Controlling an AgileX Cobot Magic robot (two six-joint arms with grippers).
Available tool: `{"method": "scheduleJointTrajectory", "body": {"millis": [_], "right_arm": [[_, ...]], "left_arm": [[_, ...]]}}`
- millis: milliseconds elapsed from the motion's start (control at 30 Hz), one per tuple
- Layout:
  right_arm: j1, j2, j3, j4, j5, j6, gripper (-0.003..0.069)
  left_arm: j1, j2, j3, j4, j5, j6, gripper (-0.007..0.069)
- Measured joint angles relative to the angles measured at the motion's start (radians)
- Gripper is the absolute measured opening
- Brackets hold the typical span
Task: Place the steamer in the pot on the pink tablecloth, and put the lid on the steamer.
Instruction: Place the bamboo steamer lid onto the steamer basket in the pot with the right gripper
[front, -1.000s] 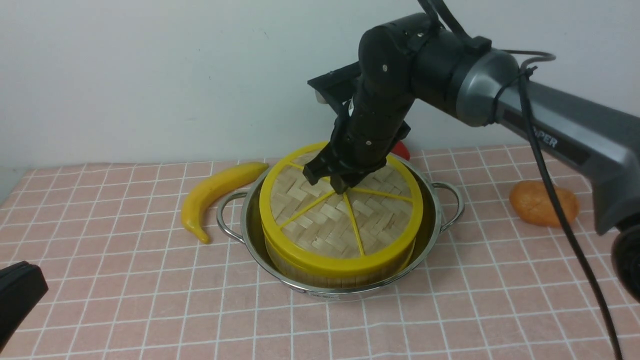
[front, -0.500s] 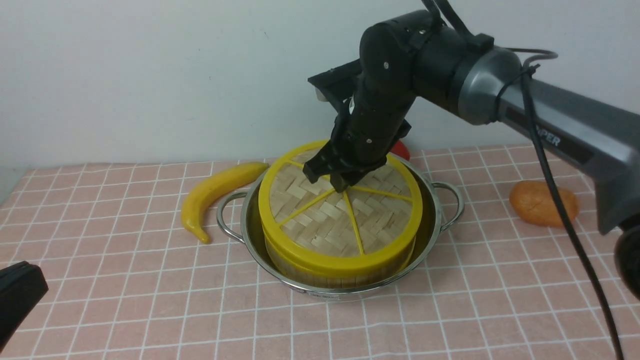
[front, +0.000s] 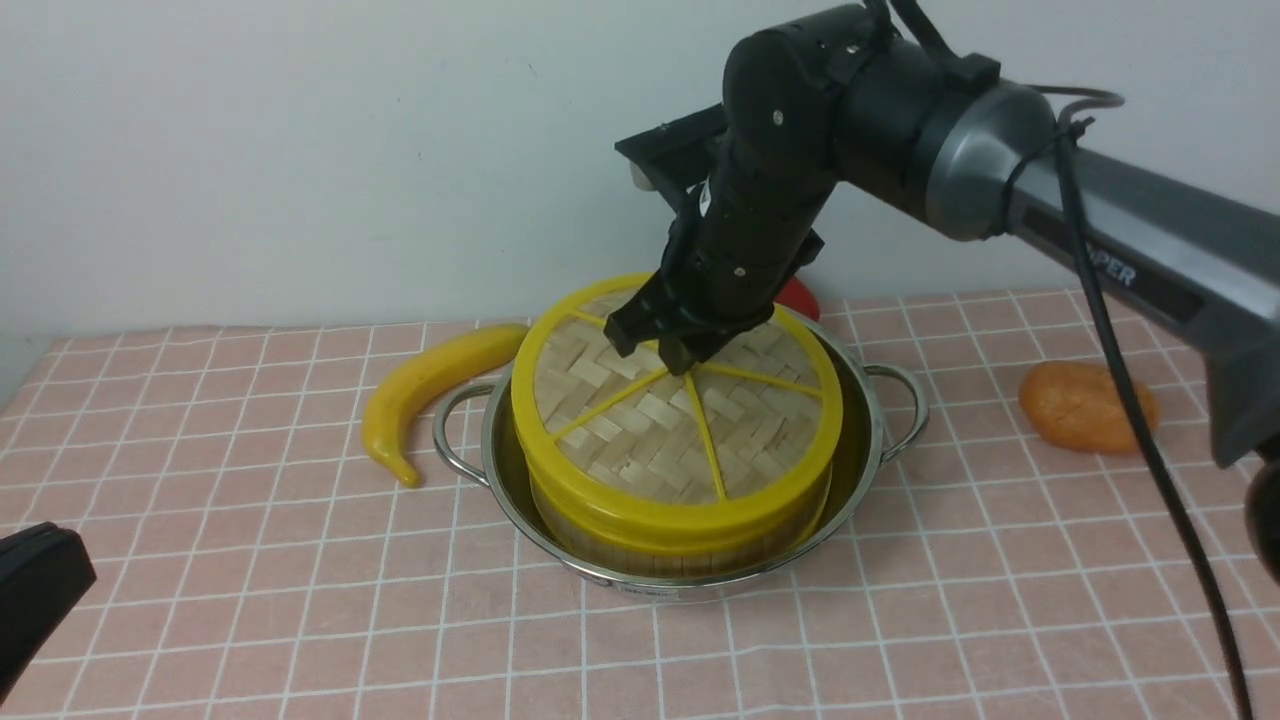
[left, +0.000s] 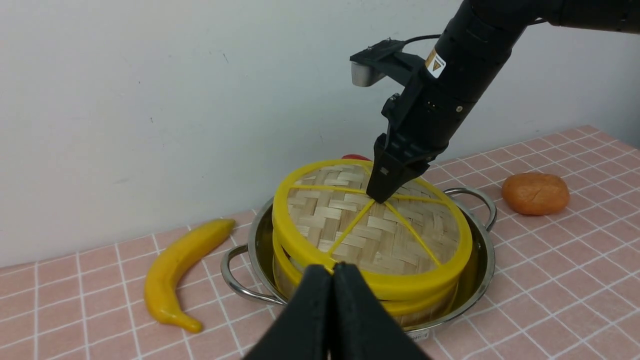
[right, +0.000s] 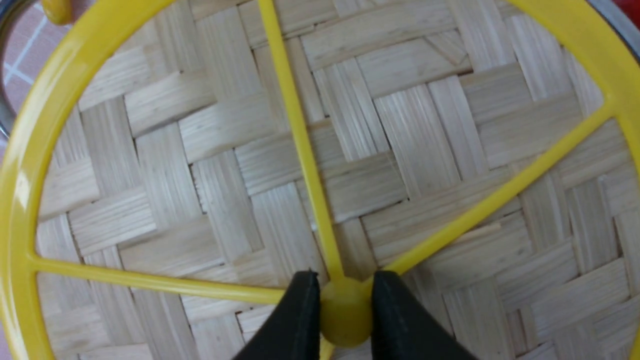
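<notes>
Pink tablecloth bears a nearly finished steamer stack

Pale wall (front: 300, 150) stands behind the pink tablecloth (front: 345, 635), whose thin white lines cross in a grid. On the cloth sits the steel pot (front: 640, 583), with the steamer (front: 660, 562) inside it, so the first half of the task looks done. The lid (front: 640, 440) is over the steamer, its yellow rim close against the basket's own; whether it is fully seated or a touch raised, I cannot tell. What remains, I judge, is to true up the lid if need be, let go of it and draw the arm away.

Woven face upward, the lid lies nearly level, its spokes running out from the centre knob (right: 346, 312). Being round, it has no long axis. The pot's longer line runs through its two loop handles, roughly left to right across the robot's front.

The right gripper (right: 346, 305) is parted just by the knob's width, with a finger pressed to either side of it. The left gripper (left: 332, 272) is closed on nothing, apart from the stack. A banana (front: 410, 390) lies beside the pot's left handle (front: 440, 425).
</notes>
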Motion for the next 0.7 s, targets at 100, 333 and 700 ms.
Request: {"method": "scheduleJointTrajectory", "body": {"millis": [100,333,700], "right_arm": [[0.0,0.0,0.0,0.0,0.0,0.0,0.0146],[0.0,-0.001,0.0,0.0,0.0,-0.002,0.0146],[0.0,0.038,-0.001,0.007,-0.009,-0.013,0.0146]], "left_arm": [[0.0,0.0,0.0,0.0,0.0,0.0,-0.0008],[0.0,0.0,0.0,0.0,0.0,0.0,-0.0008],[0.0,0.0,0.0,0.0,0.0,0.0,-0.0008]]}}
